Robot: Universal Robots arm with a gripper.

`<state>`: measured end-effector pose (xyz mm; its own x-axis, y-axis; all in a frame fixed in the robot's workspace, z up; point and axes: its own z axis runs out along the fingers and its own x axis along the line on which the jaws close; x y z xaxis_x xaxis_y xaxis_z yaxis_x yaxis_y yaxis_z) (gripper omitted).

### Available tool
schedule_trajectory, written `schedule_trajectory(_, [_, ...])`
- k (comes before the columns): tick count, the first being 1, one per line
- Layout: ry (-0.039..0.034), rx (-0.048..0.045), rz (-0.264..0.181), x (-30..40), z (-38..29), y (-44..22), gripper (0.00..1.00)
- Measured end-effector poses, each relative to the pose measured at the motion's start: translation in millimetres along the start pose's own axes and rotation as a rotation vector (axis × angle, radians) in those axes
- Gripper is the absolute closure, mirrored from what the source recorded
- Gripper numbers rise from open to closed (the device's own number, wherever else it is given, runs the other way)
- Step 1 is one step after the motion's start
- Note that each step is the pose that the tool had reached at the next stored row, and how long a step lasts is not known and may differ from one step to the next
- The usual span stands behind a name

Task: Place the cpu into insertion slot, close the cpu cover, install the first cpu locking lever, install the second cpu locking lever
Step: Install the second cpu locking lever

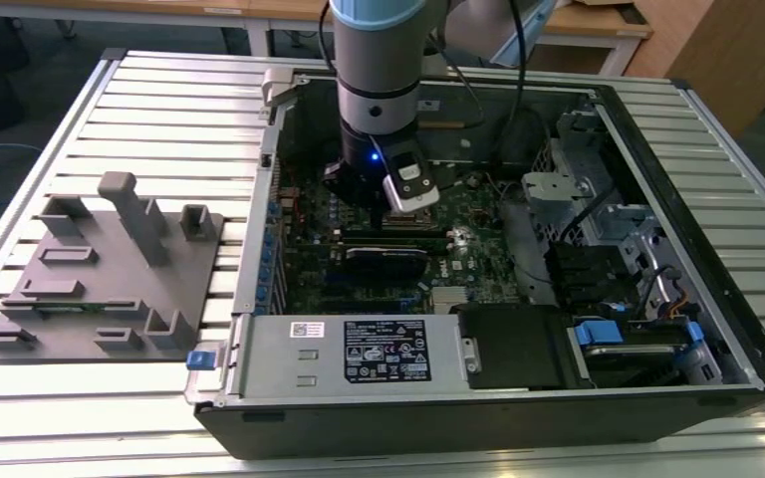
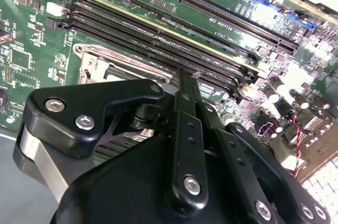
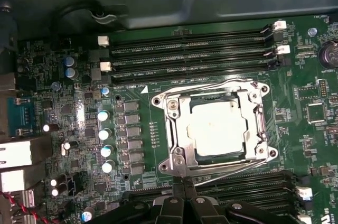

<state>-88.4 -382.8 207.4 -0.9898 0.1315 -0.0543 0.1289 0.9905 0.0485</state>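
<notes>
In the first wrist view the cpu [image 3: 217,128] lies flat in the insertion slot [image 3: 161,168], its pale metal top showing through the window of the cpu cover [image 3: 177,129], which lies down over it. One thin locking lever [image 3: 206,85] runs along the socket's far side. The other locking lever [image 3: 237,171] slants off the near side toward my fingertips. My gripper [image 3: 182,183] is shut, its tips together at the socket's near corner; whether they touch the lever I cannot tell. The black gripper [image 2: 185,76] hangs just over the board, inside the open computer case [image 1: 380,214].
Long black memory slots [image 3: 190,49] flank the socket on both sides. Capacitors [image 3: 105,134] stand in a row beside it. The case walls [image 1: 266,249] and power supply [image 1: 356,349] hem the arm in. A grey fixture [image 1: 104,269] sits on the slatted table at the exterior view's left.
</notes>
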Motion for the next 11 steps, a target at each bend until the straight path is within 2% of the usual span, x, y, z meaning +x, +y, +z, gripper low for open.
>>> schedule_trajectory(4, [0.0002,0.0002,0.000,0.8,0.9,-0.2,0.90])
schedule_trajectory(11, [0.0012,-0.0094,0.001,2.0,1.6,-1.0,0.90])
